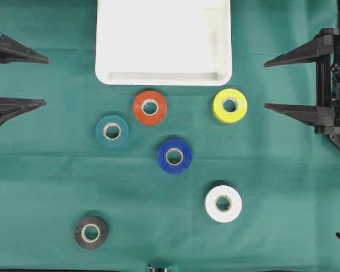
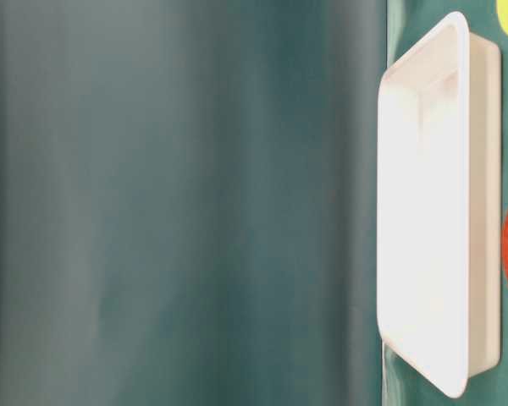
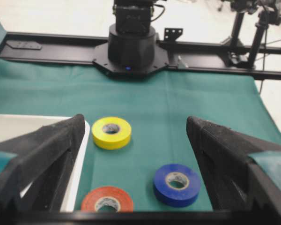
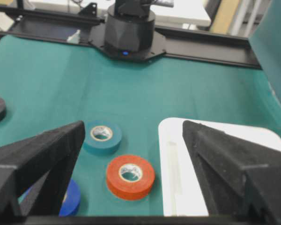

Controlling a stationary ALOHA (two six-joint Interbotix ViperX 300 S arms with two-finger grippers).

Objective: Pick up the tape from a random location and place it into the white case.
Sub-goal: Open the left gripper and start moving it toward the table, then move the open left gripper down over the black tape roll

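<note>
Nothing is held yet, so the step in hand is choosing 1 roll and reaching for it. 6 tape rolls lie flat on the green table. The white case sits at the middle of the far edge, with nothing in it. The orange tape lies just beside the case's near rim, and the yellow tape lies just off its near right corner. The teal tape and blue tape sit near the table's middle. The white tape sits nearer the front edge, right of centre, and the black tape lies toward the front left corner.

The yellow roll looks like the easiest pick for the right arm: it stands apart from the other rolls and close to the case. A good grasp would likely come straight down, 1 finger in the core and 1 outside the wall, or both straddling the roll. The roll should be lifted clear of the raised rim before release.

The left tool waits at the left edge and the right tool at the right edge. Both have their fingers spread wide, pointing level toward the middle, well apart from every roll.
</note>
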